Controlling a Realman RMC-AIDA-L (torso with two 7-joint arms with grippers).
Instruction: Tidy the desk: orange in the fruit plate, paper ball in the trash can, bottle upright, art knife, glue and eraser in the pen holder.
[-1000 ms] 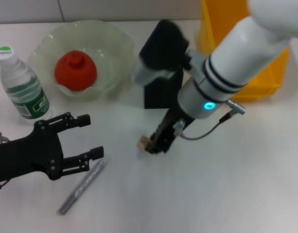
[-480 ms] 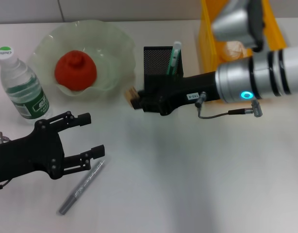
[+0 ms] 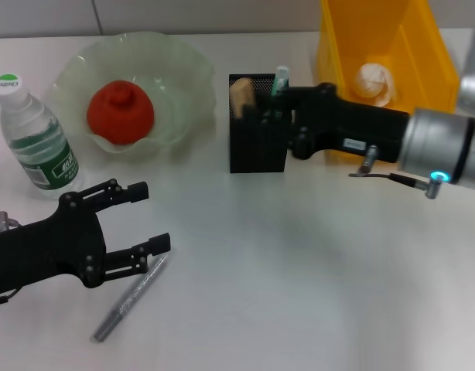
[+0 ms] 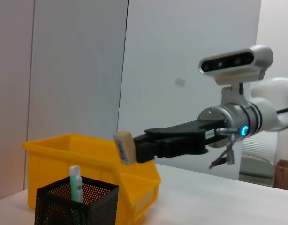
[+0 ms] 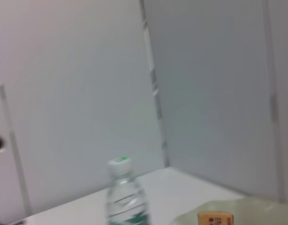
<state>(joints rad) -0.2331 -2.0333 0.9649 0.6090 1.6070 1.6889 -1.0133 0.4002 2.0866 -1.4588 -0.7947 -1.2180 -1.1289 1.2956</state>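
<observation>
The right pincer (image 3: 249, 104) has swung up from the desk (image 3: 299, 294) and now holds the eraser (image 3: 240, 95) over the pen holder (image 3: 257, 147), clamped between its jaws; a second ago it was low at the desk's centre, lifting the piece. In the left wrist view the eraser (image 4: 125, 147) hangs clear above the mesh rim of the holder (image 4: 76, 206), not yet inside, beside the glue (image 4: 74, 183) that already stands in it.

Eraser delivery looks to be the step in hand. The next move probably calls for a short descent to bring the eraser within the rim, then parting the jaws so it drops beside the glue (image 3: 280, 79) without catching on the mesh.

The left pincer (image 3: 148, 218) hovers at 8 o'clock on the desk, jaws apart, just above the art knife (image 3: 131, 297), which lies flat and seems next in line. Orange (image 3: 119, 112) sits in the fruit plate (image 3: 187, 69) at 11 o'clock, the bottle (image 3: 32, 131) stands upright at 10 o'clock, and the paper ball (image 3: 375, 79) rests in the yellow trash can (image 3: 439, 69) at 1 o'clock.
</observation>
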